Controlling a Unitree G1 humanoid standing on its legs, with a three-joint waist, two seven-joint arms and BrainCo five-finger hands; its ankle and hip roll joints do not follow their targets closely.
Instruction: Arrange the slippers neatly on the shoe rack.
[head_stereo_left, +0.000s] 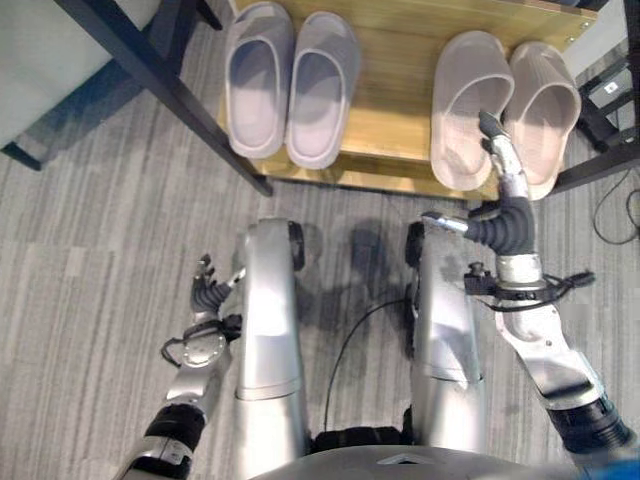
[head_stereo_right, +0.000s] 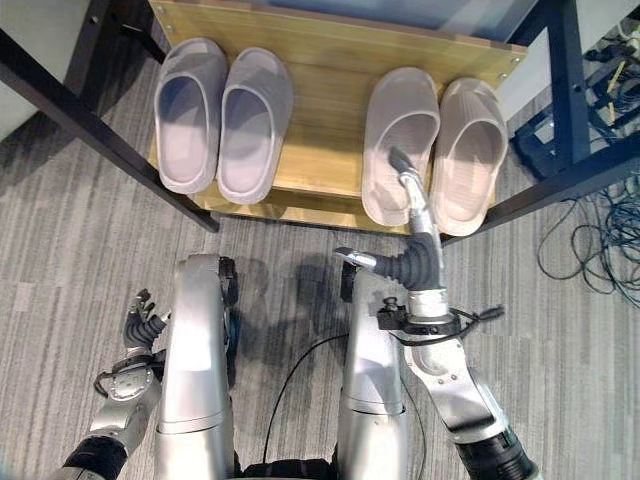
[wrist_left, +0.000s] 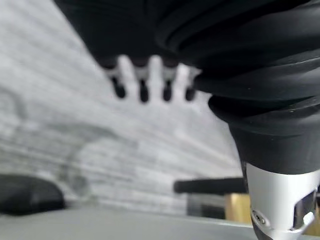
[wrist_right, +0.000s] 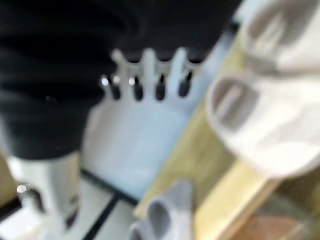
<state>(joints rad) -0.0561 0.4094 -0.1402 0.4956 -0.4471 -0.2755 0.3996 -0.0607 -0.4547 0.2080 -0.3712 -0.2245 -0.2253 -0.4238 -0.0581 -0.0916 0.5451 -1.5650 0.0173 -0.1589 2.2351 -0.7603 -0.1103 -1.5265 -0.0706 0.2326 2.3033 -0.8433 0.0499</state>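
A wooden shoe rack shelf (head_stereo_left: 392, 95) holds two pairs of slippers side by side, toes pointing away from me. The lavender pair (head_stereo_left: 290, 85) sits at the left, the beige pair (head_stereo_left: 545, 105) at the right. My right hand (head_stereo_left: 508, 180) reaches over the shelf's front edge with straight fingers (wrist_right: 148, 75) and the thumb spread out. Its fingertips lie over the left beige slipper (head_stereo_right: 398, 120), near its inner edge; I cannot tell whether they touch it. My left hand (head_stereo_left: 207, 292) hangs low over the carpet at the left, its fingers (wrist_left: 142, 82) relaxed and holding nothing.
Black frame bars (head_stereo_left: 170, 90) of the rack cross at the left and right (head_stereo_right: 560, 180). Loose cables (head_stereo_right: 600, 250) lie on the grey striped carpet (head_stereo_left: 90, 240) at the right. A pale piece of furniture (head_stereo_left: 50, 60) stands at the far left.
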